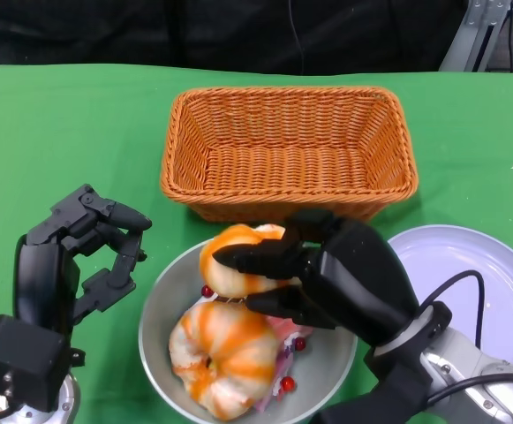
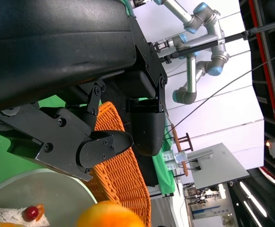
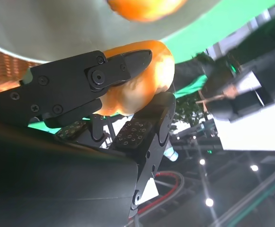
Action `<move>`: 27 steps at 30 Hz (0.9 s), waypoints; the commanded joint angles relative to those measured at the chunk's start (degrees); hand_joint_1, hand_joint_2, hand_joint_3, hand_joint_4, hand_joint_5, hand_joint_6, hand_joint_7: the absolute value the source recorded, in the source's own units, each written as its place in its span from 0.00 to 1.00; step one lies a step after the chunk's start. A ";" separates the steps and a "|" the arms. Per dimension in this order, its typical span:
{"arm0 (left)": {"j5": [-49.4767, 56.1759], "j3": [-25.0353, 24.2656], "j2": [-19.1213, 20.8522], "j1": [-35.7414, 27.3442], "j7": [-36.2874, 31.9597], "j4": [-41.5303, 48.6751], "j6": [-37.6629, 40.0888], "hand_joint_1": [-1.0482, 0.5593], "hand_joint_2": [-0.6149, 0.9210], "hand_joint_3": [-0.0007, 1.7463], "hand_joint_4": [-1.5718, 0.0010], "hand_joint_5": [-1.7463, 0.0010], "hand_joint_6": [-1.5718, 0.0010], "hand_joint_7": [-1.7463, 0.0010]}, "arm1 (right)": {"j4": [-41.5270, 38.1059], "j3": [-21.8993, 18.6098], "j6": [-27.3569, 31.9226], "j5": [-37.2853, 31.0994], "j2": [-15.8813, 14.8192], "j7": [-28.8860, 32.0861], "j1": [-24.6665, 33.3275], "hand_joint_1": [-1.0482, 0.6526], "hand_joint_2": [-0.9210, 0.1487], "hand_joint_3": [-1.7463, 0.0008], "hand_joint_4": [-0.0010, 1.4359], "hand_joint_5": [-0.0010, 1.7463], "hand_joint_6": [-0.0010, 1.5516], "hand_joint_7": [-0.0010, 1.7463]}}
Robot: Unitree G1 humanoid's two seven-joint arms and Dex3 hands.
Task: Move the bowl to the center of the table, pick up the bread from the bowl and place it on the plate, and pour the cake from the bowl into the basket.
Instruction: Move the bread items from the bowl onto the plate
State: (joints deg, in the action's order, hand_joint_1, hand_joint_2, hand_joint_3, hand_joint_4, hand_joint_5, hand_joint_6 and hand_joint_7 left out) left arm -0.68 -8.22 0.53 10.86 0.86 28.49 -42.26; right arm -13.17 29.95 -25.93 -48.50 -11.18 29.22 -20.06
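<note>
My right hand (image 1: 313,278) held one bread (image 1: 231,261) tight just above the bowl (image 1: 163,305), my left hand (image 1: 79,256) was closed beside it, and the plate (image 1: 486,283) and basket (image 1: 289,150) still waited empty.

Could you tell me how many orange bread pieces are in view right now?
2. One bread is held by the right hand above the bowl's far side; the other lies in the bowl, beside the cake. More could be hidden underneath.
</note>
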 commanded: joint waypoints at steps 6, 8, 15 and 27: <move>0.20 -0.31 0.85 0.94 -1.25 1.00 -0.94 0.57 0.86 0.43 0.54 0.09 0.52 0.27 | 5.86 -3.67 -2.76 5.40 0.75 -1.88 2.13 0.48 0.01 0.98 0.67 0.61 0.82 0.06; -0.09 -0.33 0.74 0.98 -1.24 1.01 -0.52 0.56 0.86 0.43 0.54 0.09 0.52 0.27 | 7.36 -4.63 -3.39 6.65 0.95 -2.67 2.32 0.48 0.01 0.98 0.65 0.65 0.81 0.06; 1.02 -0.25 0.92 1.03 -2.03 1.22 -0.75 0.56 0.85 0.44 0.55 0.09 0.52 0.28 | 11.49 -8.21 -3.45 9.06 2.15 -4.59 1.93 0.48 0.01 0.97 0.57 0.79 0.79 0.10; 0.60 -0.37 1.34 1.89 -1.73 3.63 -2.07 0.58 0.85 0.47 0.54 0.08 0.52 0.27 | 11.75 -12.53 -1.59 9.08 3.49 -6.75 0.34 0.48 0.08 0.85 0.62 0.68 0.66 0.39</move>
State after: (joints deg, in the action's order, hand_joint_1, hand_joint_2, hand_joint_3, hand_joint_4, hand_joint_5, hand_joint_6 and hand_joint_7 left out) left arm 0.17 -8.17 0.78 12.38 -0.47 31.58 -43.56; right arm -1.76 18.24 -27.31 -40.06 -7.72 22.31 -19.27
